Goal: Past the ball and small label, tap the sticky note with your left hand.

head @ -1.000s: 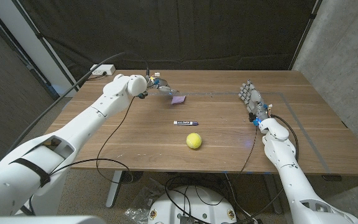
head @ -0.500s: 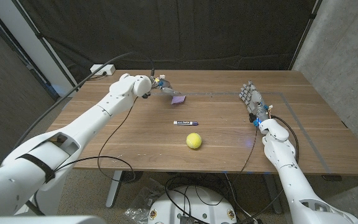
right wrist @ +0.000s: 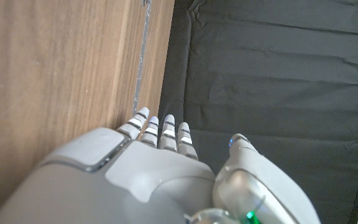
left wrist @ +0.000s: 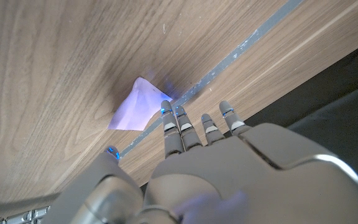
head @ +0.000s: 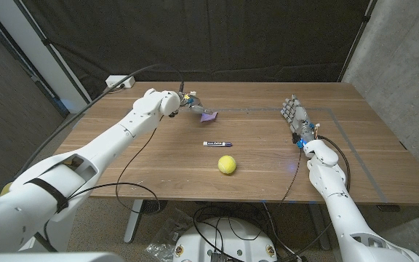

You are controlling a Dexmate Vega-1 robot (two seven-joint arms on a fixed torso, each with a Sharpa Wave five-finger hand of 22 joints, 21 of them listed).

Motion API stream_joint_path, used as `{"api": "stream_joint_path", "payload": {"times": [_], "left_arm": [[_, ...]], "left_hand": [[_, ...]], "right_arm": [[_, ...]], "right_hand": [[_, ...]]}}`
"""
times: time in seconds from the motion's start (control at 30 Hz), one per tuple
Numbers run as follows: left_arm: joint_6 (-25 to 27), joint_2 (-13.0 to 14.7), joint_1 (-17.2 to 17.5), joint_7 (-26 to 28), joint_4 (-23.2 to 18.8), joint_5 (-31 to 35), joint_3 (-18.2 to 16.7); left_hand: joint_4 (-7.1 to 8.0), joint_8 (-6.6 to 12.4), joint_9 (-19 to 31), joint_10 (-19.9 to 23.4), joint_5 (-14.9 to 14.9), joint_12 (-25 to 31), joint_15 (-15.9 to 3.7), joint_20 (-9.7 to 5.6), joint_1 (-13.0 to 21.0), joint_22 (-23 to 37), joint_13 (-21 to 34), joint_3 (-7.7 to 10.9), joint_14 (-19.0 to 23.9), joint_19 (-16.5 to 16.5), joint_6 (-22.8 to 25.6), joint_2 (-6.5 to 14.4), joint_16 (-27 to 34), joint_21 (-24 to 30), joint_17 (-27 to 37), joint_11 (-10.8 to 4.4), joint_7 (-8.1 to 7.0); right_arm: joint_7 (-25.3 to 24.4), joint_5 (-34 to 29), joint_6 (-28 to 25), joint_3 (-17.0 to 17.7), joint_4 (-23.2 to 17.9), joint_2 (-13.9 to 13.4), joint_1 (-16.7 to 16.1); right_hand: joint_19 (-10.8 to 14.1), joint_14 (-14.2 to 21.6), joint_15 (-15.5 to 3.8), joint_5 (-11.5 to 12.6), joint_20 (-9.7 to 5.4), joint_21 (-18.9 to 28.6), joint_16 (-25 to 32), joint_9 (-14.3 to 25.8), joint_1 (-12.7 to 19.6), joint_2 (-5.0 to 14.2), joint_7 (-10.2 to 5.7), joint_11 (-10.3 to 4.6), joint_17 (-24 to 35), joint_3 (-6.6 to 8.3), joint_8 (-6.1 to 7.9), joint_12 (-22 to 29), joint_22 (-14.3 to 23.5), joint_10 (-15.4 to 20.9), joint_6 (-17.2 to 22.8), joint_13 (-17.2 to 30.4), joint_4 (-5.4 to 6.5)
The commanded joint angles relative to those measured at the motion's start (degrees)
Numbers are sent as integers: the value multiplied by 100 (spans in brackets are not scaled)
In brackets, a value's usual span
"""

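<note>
The note (head: 209, 115) is a small purple paper lying on the far part of the worktop (head: 158, 167), beside a grey tape line (left wrist: 229, 59). In the left wrist view one corner of the note (left wrist: 135, 107) looks a little lifted. The left hand (head: 188, 102) is at the note's edge, its fingers (left wrist: 173, 127) stretched out and slightly apart, holding nothing; one fingertip is at the note's corner, but I cannot tell if it really touches. The label (head: 216, 143) and the yellow ball (head: 227, 164) lie nearer the robot, well apart from the note. The right hand (head: 297, 118) stands at the right side of the worktop with fingers straight and close together, holding nothing.
</note>
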Motion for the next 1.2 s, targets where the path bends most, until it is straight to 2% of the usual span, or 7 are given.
{"api": "stream_joint_path", "payload": {"times": [0.03, 0.43, 0.6, 0.7, 0.9, 1.13, 1.2], "left_arm": [[-27, -52, -57, 26, 155, 162, 171], [-169, -145, -179, -11, 391, 165, 300], [-383, -116, -189, 69, 416, 69, 297], [-547, -77, -163, 215, 417, -3, 265], [-815, 21, -58, 509, 320, -135, 140], [-983, 47, -11, 611, 315, -229, 56], [-1010, 71, 16, 689, 275, -184, 53]], "left_hand": [[9, -46, -1, -54, 43, -30, -176, -35, -29, 16, -4, -35, -52, -597, -67, 49, -39, -17, 8, -19, -9], [29, -175, -1, -223, 85, -134, -174, -41, -99, 24, -4, -83, -145, -658, -226, 78, -88, -76, 10, -68, -69], [27, -110, 0, 20, 119, -68, -195, -48, -131, 25, -4, -119, -73, -633, 63, 93, -66, -99, 8, -64, -71], [9, -36, 3, 335, 163, 1, -249, -74, -141, 23, -3, -155, 50, -569, 420, 106, -36, -121, 1, -36, -52], [-83, 238, 17, 1528, 334, 168, -427, -107, -29, -1, 7, -229, 811, -282, 1707, 155, 130, -220, -11, -5, 68], [-104, 297, 17, 1865, 385, 190, -492, -124, 27, -5, 10, -234, 1087, -195, 2027, 183, 186, -260, -8, 23, 112], [-107, 330, 18, 2097, 406, 221, -521, -134, 45, -6, 13, -242, 1204, -171, 2205, 198, 206, -290, -4, 87, 204]], "right_arm": [[-10, 27, 50, 21, 13, 19, -28], [-51, 35, 61, 41, -70, 8, -95], [-80, 45, 84, 57, -80, 15, -107], [-92, 48, 98, 60, -74, 20, -105], [-115, 56, 125, 60, -75, 36, -114], [-147, 52, 170, 58, -64, 46, -121], [-161, 56, 185, 62, -66, 54, -126]], "right_hand": [[-35, 1, 46, -18, 3, -14, 17, 24, -48, -3, 3, 15, 19, -16, -15, -8, 29, 43, 27, 33, 8], [-40, 0, 52, -21, -8, -15, 21, 24, -114, -19, 7, 16, 26, -42, -18, -7, 31, 54, 30, 33, 43], [-42, 1, 59, -20, -10, -15, 21, 24, -127, -21, 12, 20, 26, -46, -20, -8, 31, 57, 29, 33, 48], [-43, 4, 57, -19, -11, -15, 22, 24, -133, -22, 16, 20, 24, -48, -22, -5, 32, 66, 27, 34, 50], [-37, 13, 49, -16, -17, -12, 23, 24, -140, -23, 19, 27, 21, -49, -26, -9, 32, 62, 21, 34, 51], [-33, 18, 48, -14, -21, -10, 24, 25, -154, -24, 18, 24, 19, -52, -35, -8, 33, 69, 1, 34, 55], [-33, 20, 47, -12, -22, -10, 23, 25, -157, -23, 21, 27, 18, -51, -37, -8, 33, 71, -4, 34, 56]]}}
